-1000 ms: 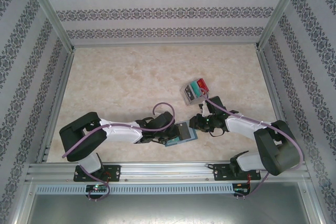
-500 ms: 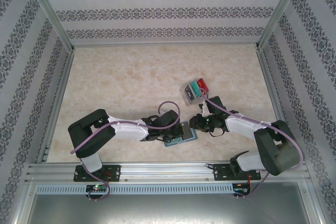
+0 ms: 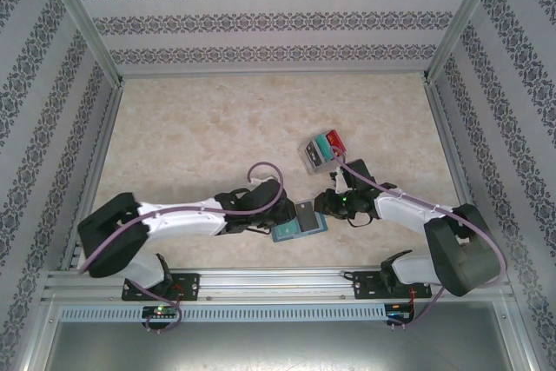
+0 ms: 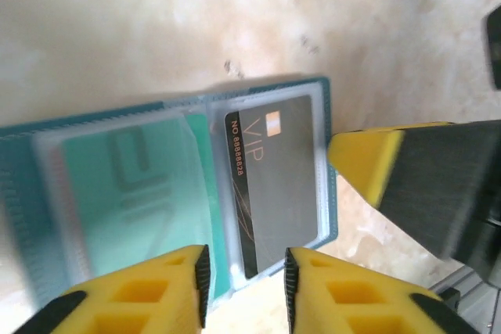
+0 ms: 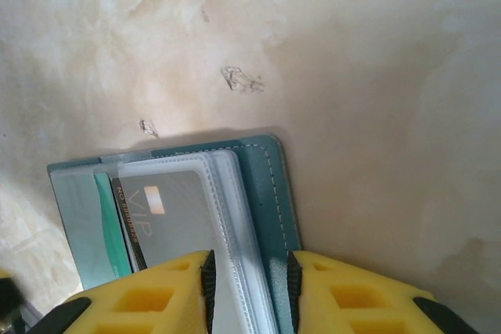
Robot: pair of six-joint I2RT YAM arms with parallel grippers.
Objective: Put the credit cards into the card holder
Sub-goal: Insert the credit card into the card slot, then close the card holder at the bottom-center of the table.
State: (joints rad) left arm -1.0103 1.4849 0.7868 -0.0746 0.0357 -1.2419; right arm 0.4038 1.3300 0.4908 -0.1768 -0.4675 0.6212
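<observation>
The card holder point(image 3: 298, 221) lies open at the lower centre of the top view, on the marbled table point(image 3: 208, 128). A dark VIP card point(image 4: 274, 177) sits in one clear sleeve and a teal-green card point(image 4: 133, 185) in the next. My left gripper point(image 4: 245, 275) hangs over the dark card's lower edge, fingers slightly spread. My right gripper point(image 5: 250, 287) straddles the sleeves and cover edge; I cannot tell if it pinches. Up and right stands a clear tray point(image 3: 323, 150) of cards.

leather-like card holder point(image 5: 262, 185), glossy clear plastic sleeves point(image 5: 227, 217), matt grey card point(image 4: 278, 170), smooth table point(image 4: 156, 21)
</observation>
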